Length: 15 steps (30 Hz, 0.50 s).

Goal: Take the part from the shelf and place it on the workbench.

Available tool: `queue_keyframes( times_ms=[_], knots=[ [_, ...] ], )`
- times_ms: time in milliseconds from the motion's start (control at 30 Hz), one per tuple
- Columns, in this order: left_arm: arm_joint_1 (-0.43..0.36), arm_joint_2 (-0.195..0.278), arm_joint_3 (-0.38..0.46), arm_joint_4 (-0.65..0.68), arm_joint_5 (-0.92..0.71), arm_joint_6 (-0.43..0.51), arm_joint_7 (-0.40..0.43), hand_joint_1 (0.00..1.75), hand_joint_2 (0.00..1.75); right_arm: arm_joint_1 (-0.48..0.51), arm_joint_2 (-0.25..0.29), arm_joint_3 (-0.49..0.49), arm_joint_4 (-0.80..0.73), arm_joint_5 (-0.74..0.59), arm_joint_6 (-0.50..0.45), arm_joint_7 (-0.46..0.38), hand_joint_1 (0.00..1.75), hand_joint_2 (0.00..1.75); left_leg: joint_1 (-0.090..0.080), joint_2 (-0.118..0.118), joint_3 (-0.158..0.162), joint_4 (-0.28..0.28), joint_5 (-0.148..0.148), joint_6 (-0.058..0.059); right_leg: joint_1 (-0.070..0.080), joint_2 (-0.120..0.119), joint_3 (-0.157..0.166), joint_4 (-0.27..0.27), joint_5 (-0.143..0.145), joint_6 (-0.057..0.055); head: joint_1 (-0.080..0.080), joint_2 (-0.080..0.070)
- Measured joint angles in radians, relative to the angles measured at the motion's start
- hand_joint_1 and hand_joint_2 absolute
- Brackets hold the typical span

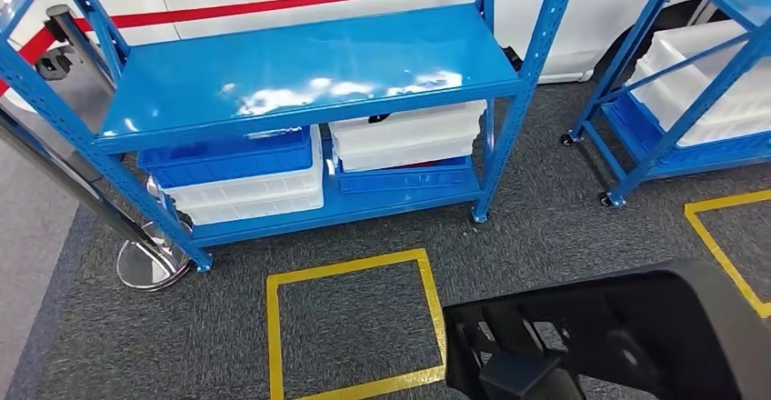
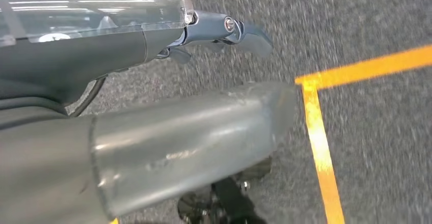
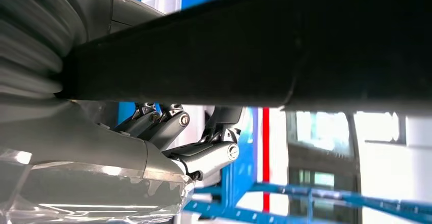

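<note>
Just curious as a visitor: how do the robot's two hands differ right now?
The right hand grips a large black part, its fingers curled up under it; the left hand holds nothing. The right hand sits in front of blue shelving, while the left hand hangs over grey carpet with yellow tape. Both have grey covers.

- Black part point(image 1: 618, 336) cut off by the head view's lower and right edges; full outline not to be told.
- Same part crossing the right wrist view as a dark band, running past the right edge.
- Right hand point(image 3: 168, 137) half hidden behind the part; fingers point(image 3: 209, 155) curled against its underside, tips out of sight.
- Left hand point(image 2: 153, 132) cut by the picture's edge; carpet point(image 2: 367, 20) behind blurred.
- Bins point(image 1: 245, 177) on the lower shelf point(image 1: 300, 64) partly covered by the upper board.
</note>
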Motion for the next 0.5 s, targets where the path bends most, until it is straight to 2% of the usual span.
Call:
queue_keyframes(
  times_ms=[33,100,133,167,200,233,267,300,333,367,400,433,467,500],
  knots=[
    [0.001,-0.002,0.0,0.0,0.0,0.001,0.0,0.0,0.0,0.001,0.002,-0.002,0.0,0.0,0.0,0.0,1.75,1.75,0.003,-0.023,-0.008,0.021,-0.02,-0.007,-0.001,0.01,-0.006,-0.001,0.007,-0.009,-0.001,0.0],
    [0.006,-0.005,0.001,0.0,0.001,0.002,0.0,0.0,0.0,0.001,0.005,-0.003,0.0,0.0,0.0,0.0,1.75,1.75,0.006,-0.081,-0.043,0.119,-0.096,-0.016,-0.001,0.03,-0.019,-0.001,0.019,-0.021,-0.004,0.0],
    [0.01,-0.005,0.002,0.0,0.001,0.003,0.0,0.0,0.0,0.001,0.006,-0.004,0.001,0.0,0.0,0.0,1.75,1.75,0.006,-0.097,-0.065,0.187,-0.135,-0.016,0.001,0.042,-0.027,0.001,0.024,-0.024,-0.005,0.0],
    [0.013,-0.005,0.003,0.0,0.001,0.004,0.0,0.0,0.0,0.001,0.007,-0.004,0.002,0.0,0.0,0.0,1.75,1.75,0.006,-0.104,-0.082,0.241,-0.158,-0.016,0.004,0.054,-0.034,0.003,0.027,-0.026,-0.005,0.0],
    [0.014,-0.005,0.004,0.0,0.001,0.005,0.001,0.0,0.0,0.001,0.007,-0.005,0.004,0.0,0.0,0.0,1.75,1.75,0.006,-0.107,-0.086,0.268,-0.162,-0.014,0.006,0.068,-0.04,0.007,0.03,-0.026,-0.005,0.0],
    [0.014,-0.005,0.005,0.0,0.002,0.005,0.001,0.0,0.0,0.001,0.008,-0.006,0.005,0.0,0.0,0.0,1.75,1.75,0.005,-0.108,-0.074,0.259,-0.147,-0.01,0.008,0.081,-0.044,0.011,0.032,-0.026,-0.005,0.0],
    [0.014,-0.006,0.005,0.0,0.002,0.005,0.001,0.0,0.0,0.001,0.008,-0.007,0.006,0.0,-0.001,0.0,1.75,1.75,0.004,-0.113,-0.046,0.212,-0.116,-0.004,0.01,0.093,-0.047,0.015,0.033,-0.026,-0.005,0.0],
    [0.014,-0.005,0.005,0.0,0.002,0.005,0.001,0.0,0.0,0.001,0.009,-0.007,0.006,0.0,-0.001,0.0,1.75,1.75,0.003,-0.128,-0.009,0.144,-0.085,0.004,0.011,0.105,-0.048,0.017,0.033,-0.026,-0.005,0.0],
    [0.014,-0.004,0.006,0.0,0.002,0.004,0.001,0.0,0.0,0.001,0.01,-0.007,0.006,0.0,-0.001,0.0,1.75,1.75,0.002,-0.153,0.026,0.08,-0.063,0.014,0.011,0.116,-0.051,0.019,0.034,-0.024,-0.002,0.0],
    [0.015,-0.004,0.007,0.0,0.002,0.004,0.0,0.0,0.0,0.0,0.011,-0.007,0.006,0.0,-0.001,0.0,1.75,1.75,0.0,-0.176,0.053,0.03,-0.049,0.021,0.008,0.128,-0.054,0.02,0.037,-0.019,0.0,0.0],
    [0.016,-0.003,0.008,0.0,0.003,0.004,0.0,0.0,0.0,-0.001,0.012,-0.007,0.007,0.0,-0.001,0.0,1.75,1.75,-0.002,-0.194,0.065,0.003,-0.046,0.026,0.004,0.139,-0.059,0.02,0.041,-0.013,0.001,0.0],
    [0.017,-0.002,0.01,0.0,0.003,0.004,0.0,0.0,0.0,-0.002,0.013,-0.007,0.008,0.0,-0.001,0.0,1.75,1.75,-0.004,-0.198,0.069,-0.005,-0.047,0.028,0.0,0.151,-0.064,0.02,0.045,-0.006,0.002,0.0],
    [0.017,-0.002,0.011,0.0,0.004,0.004,0.0,0.0,0.0,-0.002,0.014,-0.007,0.008,0.0,-0.001,0.0,1.75,1.75,-0.006,-0.187,0.071,-0.016,-0.045,0.03,-0.003,0.163,-0.068,0.018,0.05,0.002,0.0,0.0],
    [0.014,-0.002,0.013,0.0,0.004,0.004,0.0,0.0,0.0,-0.001,0.015,-0.007,0.008,0.001,-0.001,0.0,1.75,1.75,-0.004,-0.173,0.075,-0.028,-0.042,0.032,-0.003,0.161,-0.072,0.021,0.049,0.007,-0.001,0.0]
  ],
)
